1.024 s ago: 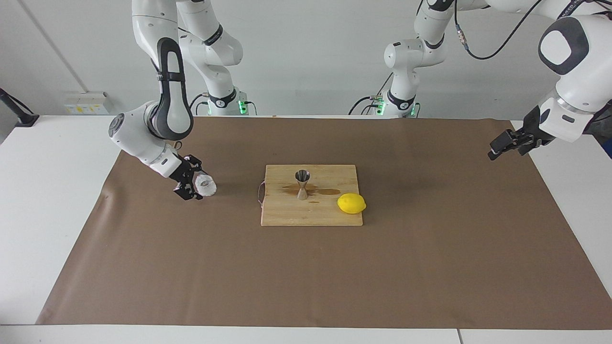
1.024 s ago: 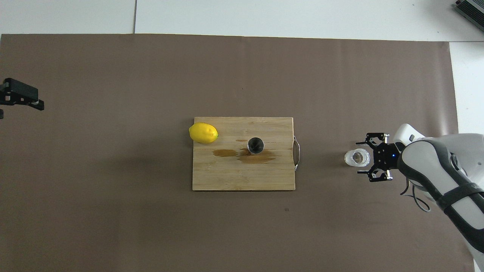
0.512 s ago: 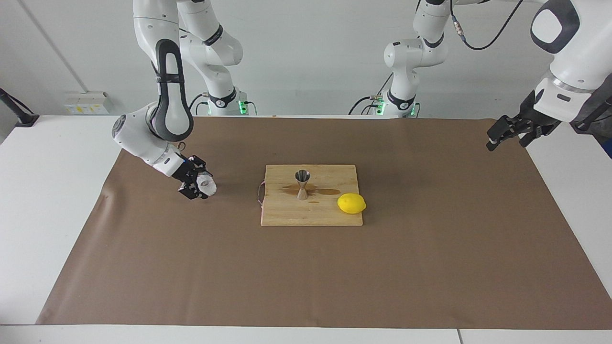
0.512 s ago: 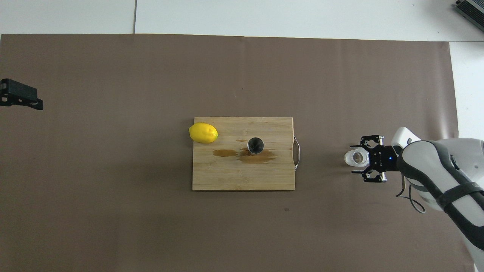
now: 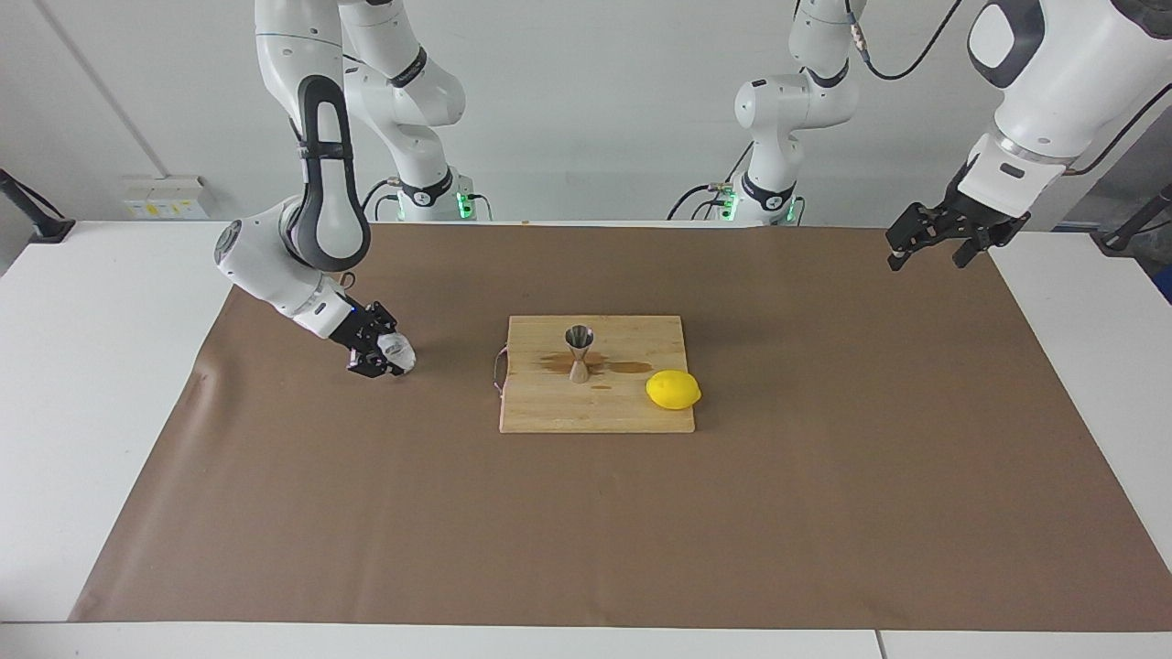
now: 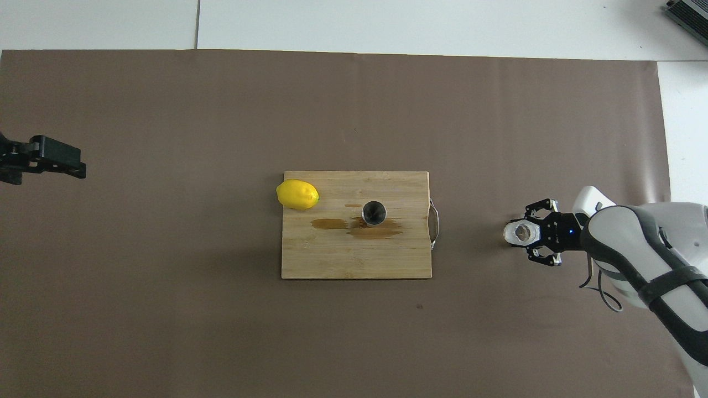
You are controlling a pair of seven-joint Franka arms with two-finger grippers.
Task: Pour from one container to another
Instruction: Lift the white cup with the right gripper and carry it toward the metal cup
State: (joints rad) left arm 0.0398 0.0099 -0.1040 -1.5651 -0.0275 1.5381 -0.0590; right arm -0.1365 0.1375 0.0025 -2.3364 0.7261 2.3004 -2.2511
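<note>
The small white textured cup (image 5: 399,351) (image 6: 520,233) stands on the brown mat toward the right arm's end of the table. My right gripper (image 5: 388,353) (image 6: 524,234) is low at the mat and shut on the cup, one finger on each side of its wall. The steel hourglass jigger (image 5: 579,352) (image 6: 374,213) stands upright on the wooden cutting board (image 5: 549,412) (image 6: 332,257), well apart from the cup. My left gripper (image 5: 927,254) (image 6: 51,165) hangs open and empty in the air over the left arm's end of the mat.
A yellow lemon (image 5: 673,389) (image 6: 297,194) lies at the board's edge toward the left arm's end. Brown wet stains (image 6: 376,229) spread on the board around the jigger. The board has a metal handle (image 6: 435,225) on the side facing the cup.
The right gripper's fingers have closed in on the white cup, which has stayed in place. The left arm has lifted and swung its gripper inward over the mat.
</note>
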